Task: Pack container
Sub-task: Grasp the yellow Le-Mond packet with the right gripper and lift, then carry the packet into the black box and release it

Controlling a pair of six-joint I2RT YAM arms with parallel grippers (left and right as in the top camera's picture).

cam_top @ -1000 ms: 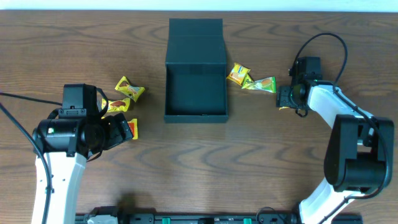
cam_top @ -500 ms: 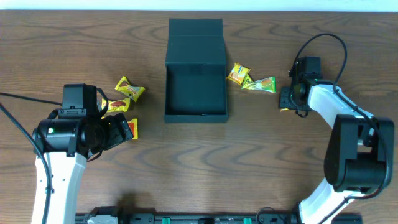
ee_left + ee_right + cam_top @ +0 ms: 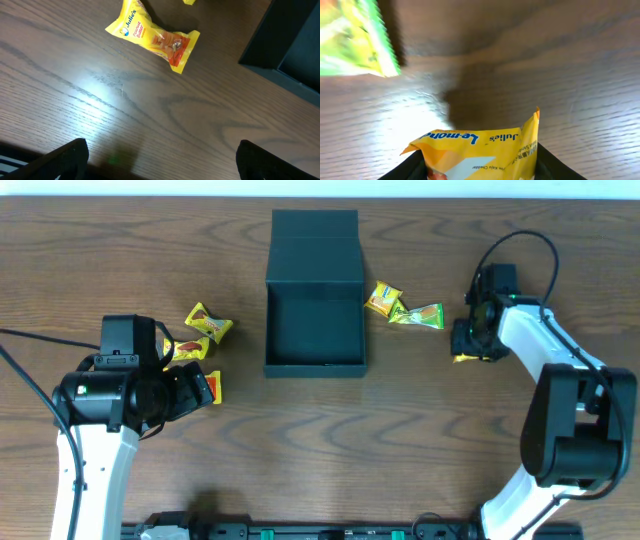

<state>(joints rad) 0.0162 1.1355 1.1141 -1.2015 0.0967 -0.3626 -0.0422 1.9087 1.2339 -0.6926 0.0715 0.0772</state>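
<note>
Roughly mid-table, toward the far edge: container point(image 3: 315, 366), lid folded back flat behind it, cavity facing up and bare. Nothing packed yet, by the look of it. Just off its right wall, a yellow-orange packet point(image 3: 383, 298) touching a green packet point(image 3: 420, 315). Off its left wall, well apart, a loose cluster of yellow packets point(image 3: 208, 323) on the wood table point(image 3: 300, 440)

Further right, right gripper point(image 3: 468, 345), pincer clenched on a lemon packet point(image 3: 480, 147). Crumpled free end sticking out beyond the dark fingers point(image 3: 410, 167); shadow on the wood below hinting at a slight lift. Left gripper point(image 3: 161, 155) released, jaws spread wide over bare wood, grasping nothing. Nearest packet point(image 3: 152, 37) of the cluster ahead of it, container point(image 3: 290, 45) corner at the edge of the left wrist view

Likely step in hand: carrying the lemon packet across to the cavity

Hazards from here:
- Thin pinch on slick film, so possible slip mid-carry and a drop short of the box
- Path to the cavity passing right over the green and yellow-orange packets; low travel liable to sweep them or snag the dangling wrapper on the right wall
- Release too near the rim: packet likely to perch on the wall or tip outside
- Nudge against an apparently light box: possible skid out of position
</note>
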